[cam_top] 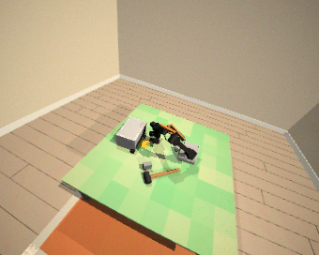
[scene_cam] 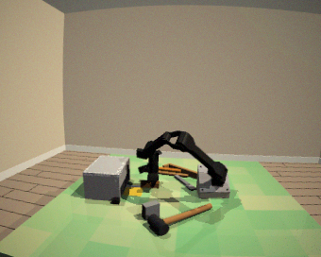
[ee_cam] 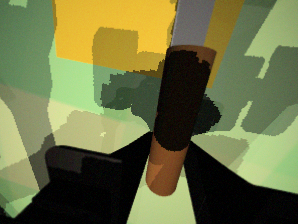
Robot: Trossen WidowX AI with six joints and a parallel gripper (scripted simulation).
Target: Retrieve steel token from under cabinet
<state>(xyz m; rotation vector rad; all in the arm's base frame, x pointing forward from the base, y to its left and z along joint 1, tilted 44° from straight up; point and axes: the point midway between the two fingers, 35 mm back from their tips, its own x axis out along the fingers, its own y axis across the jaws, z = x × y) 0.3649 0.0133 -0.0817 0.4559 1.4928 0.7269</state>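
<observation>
My gripper (cam_top: 154, 140) (scene_cam: 150, 182) (ee_cam: 167, 138) grips the wooden-handled tool (scene_cam: 149, 184) (ee_cam: 164, 175) before the cabinet (cam_top: 129, 135) (scene_cam: 103, 181). Probably I am raking; next, I should draw the unseen token outward, gently and low.

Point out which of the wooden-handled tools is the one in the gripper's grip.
The tool with the brown cylindrical handle between the gripper's fingers, its flat gray shaft reaching over the yellow area; the black-headed hammer lies on the table.
</observation>
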